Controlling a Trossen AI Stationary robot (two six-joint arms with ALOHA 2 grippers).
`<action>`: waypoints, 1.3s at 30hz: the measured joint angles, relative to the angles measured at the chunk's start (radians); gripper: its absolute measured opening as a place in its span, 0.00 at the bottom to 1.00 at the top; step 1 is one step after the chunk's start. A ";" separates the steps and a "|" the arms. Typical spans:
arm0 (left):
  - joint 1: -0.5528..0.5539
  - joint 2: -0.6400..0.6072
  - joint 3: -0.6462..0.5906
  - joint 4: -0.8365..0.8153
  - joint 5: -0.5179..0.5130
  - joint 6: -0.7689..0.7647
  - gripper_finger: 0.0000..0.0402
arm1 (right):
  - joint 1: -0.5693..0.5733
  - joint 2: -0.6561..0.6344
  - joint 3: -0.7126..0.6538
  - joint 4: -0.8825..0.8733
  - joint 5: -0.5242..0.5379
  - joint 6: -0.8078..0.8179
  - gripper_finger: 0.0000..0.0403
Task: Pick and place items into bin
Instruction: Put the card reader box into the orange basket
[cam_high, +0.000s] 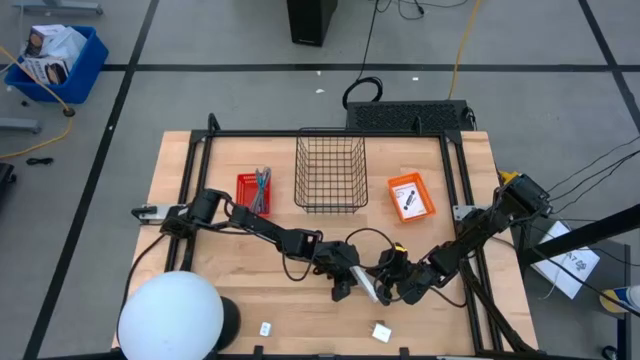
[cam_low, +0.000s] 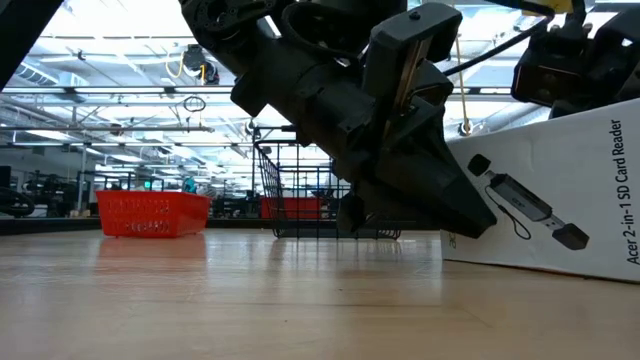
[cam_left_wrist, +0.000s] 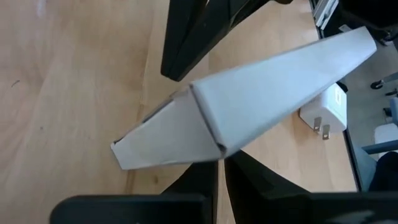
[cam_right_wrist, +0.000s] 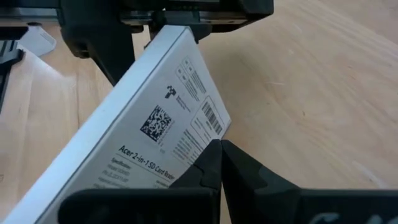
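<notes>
Both jaws closed, left gripper (cam_high: 352, 283), right gripper (cam_high: 392, 284), white box (cam_right_wrist: 143, 134)

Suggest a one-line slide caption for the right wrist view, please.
Both claws, left and right, pinch a white card-reader box above the table.

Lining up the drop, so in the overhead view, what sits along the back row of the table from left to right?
Red tray holding a bundled grey cable → black wire basket, empty as far as I can see → orange tray with a white card-reader box inside. All three stand apart from each other.
</notes>
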 joint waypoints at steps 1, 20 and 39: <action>0.000 0.000 0.000 0.000 0.000 0.000 0.08 | 0.000 0.000 0.000 -0.001 0.000 0.000 0.00; -0.001 0.000 0.000 -0.059 0.001 0.056 0.08 | 0.016 -0.223 -0.001 -0.420 0.059 0.129 0.00; -0.036 -0.200 -0.025 -0.128 -0.025 0.247 0.08 | 0.016 -0.532 -0.001 -0.423 -0.054 -0.071 0.00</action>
